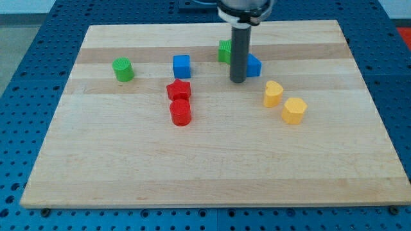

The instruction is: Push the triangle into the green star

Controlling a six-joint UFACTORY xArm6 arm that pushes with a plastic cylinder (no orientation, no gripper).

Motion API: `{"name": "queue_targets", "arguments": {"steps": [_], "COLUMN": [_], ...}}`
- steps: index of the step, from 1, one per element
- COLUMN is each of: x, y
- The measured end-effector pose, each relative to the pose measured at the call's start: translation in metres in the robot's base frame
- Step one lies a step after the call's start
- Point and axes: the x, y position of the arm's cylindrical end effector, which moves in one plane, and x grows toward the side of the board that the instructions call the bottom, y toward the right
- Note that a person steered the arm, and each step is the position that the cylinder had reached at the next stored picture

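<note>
My tip stands on the board near the view's top middle. The rod partly hides a blue block, apparently the triangle, just to its right and touching or nearly touching it. A green block, apparently the star, sits just up and left of the rod, also partly hidden. The two blocks are close together, with the rod in front of the gap between them.
A green cylinder sits at the left. A blue cube lies left of the rod. A red star-like block and a red cylinder touch below it. Two yellow blocks lie at the right. The wooden board ends on all sides.
</note>
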Motion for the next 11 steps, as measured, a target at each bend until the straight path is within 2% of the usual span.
{"name": "queue_targets", "arguments": {"steps": [2, 3, 4, 7, 9, 11], "x": [0.022, 0.015, -0.004, -0.004, -0.009, -0.016], "y": [0.056, 0.067, 0.06, 0.019, 0.047, 0.015]}}
